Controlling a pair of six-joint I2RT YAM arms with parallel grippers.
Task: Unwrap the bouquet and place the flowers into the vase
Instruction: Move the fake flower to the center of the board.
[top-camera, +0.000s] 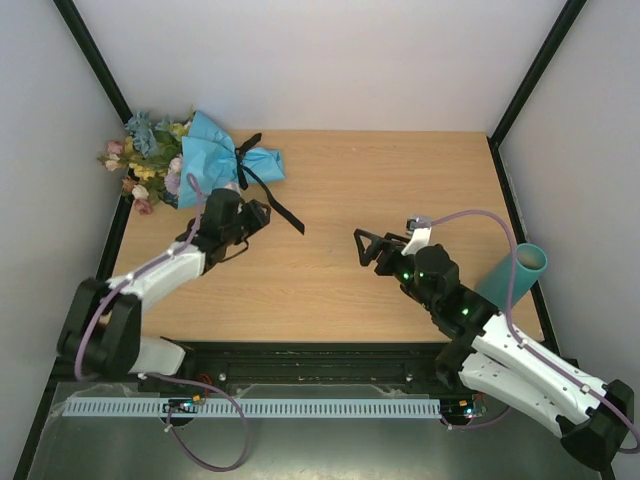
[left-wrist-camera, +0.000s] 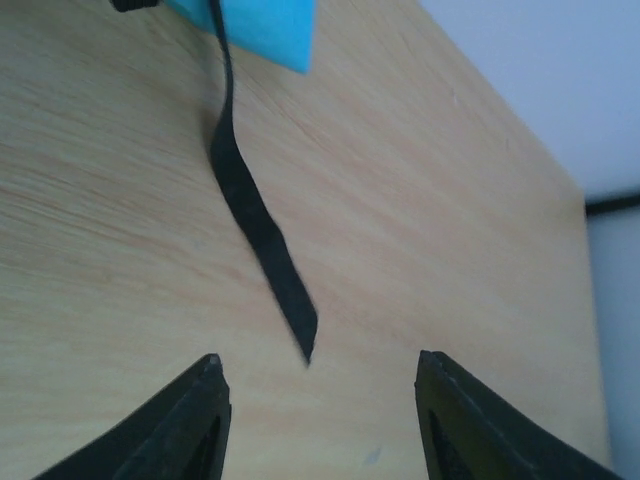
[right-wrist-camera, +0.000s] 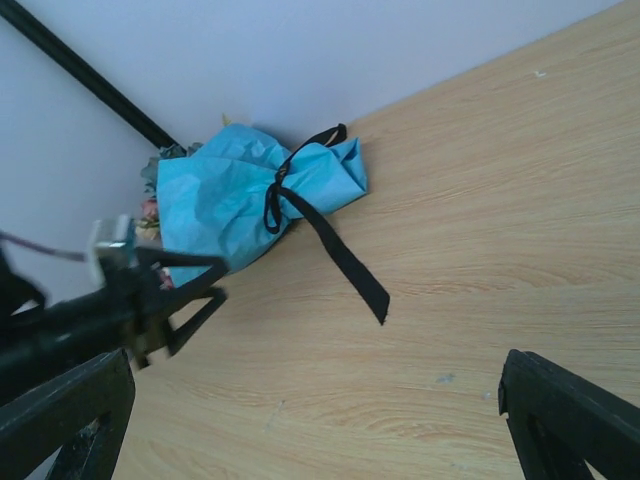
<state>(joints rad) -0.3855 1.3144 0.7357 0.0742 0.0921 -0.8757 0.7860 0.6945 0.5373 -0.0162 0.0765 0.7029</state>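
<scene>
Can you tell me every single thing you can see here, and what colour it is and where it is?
bouquet: one, wrapped in blue paper, lying at the far left corner of the table
flowers: one bunch, pink, yellow, blue and white with green leaves, sticking out of the paper past the table's left edge
ribbon: one, black, tied round the paper, its long tail lying on the wood
vase: one, teal, right edge of the table
table: one, light wood
left gripper: one, black, open, just short of the ribbon's tip
right gripper: one, black, open, over the table's middle
</scene>
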